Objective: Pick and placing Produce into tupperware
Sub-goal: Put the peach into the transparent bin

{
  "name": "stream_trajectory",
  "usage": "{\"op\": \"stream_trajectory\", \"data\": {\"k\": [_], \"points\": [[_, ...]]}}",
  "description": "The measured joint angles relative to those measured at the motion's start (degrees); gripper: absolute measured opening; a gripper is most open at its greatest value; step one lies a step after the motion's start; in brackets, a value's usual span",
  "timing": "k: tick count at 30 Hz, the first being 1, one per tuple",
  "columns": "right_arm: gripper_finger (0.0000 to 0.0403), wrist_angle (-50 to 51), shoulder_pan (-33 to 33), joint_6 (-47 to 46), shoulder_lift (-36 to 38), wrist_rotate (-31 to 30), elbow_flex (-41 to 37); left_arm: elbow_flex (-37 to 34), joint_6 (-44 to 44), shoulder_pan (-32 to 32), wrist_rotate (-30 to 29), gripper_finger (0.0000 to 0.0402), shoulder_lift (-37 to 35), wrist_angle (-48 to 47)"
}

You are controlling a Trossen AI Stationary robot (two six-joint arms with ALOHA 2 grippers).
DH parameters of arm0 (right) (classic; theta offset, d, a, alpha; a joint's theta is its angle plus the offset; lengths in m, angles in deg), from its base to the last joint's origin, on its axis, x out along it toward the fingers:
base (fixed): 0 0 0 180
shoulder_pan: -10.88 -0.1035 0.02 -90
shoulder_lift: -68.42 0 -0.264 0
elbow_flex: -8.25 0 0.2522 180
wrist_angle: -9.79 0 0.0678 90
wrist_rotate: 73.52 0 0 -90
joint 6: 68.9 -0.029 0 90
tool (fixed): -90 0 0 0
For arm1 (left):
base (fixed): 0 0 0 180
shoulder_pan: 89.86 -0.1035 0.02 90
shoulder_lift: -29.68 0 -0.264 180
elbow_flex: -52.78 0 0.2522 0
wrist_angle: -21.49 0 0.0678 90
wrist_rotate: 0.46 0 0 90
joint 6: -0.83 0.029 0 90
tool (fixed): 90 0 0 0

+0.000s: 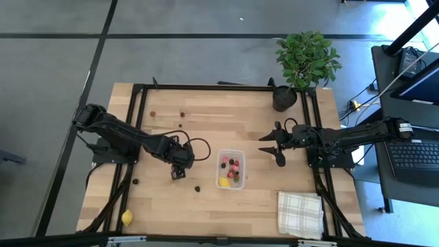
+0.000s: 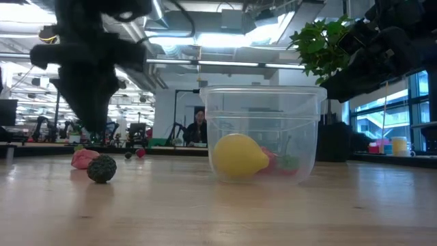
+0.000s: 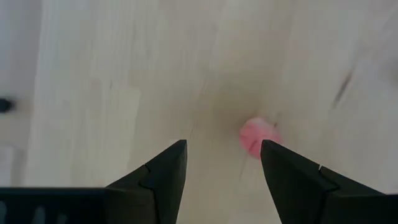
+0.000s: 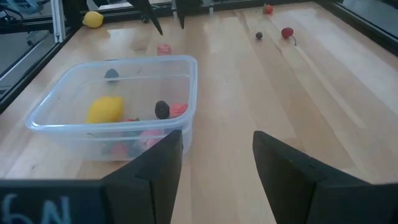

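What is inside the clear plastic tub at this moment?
The clear rectangular plastic tub holds one yellow lemon-like piece, a few blackish berries and several red and pink bits. The pile hides any pieces underneath, so no exact count.

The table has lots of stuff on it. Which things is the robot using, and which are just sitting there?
For the job: small clear plastic tub; yellow lemon-like piece inside it; pink berry bit under the left gripper; dark bumpy berry.

Just lying about: green potted plant; white checked cloth.
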Motion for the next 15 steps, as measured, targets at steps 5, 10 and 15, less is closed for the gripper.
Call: {"op": "stream_trajectory", "data": {"k": [5, 10, 15], "points": [[0.0198, 0.0, 0.0, 0.0, 0.0, 0.0, 0.0, -2.5, -1.6, 0.0, 3.0, 0.0197, 0.0, 4.9], [0.0198, -0.1, 0.0, 0.0, 0.0, 0.0, 0.0, -3.8, -1.9, 0.0, 4.2, 0.0197, 0.4, 9.0], [0.0198, -0.1, 0.0, 0.0, 0.0, 0.0, 0.0, -5.6, -5.1, 0.0, 4.4, 0.0197, 0.6, 10.8]]}}
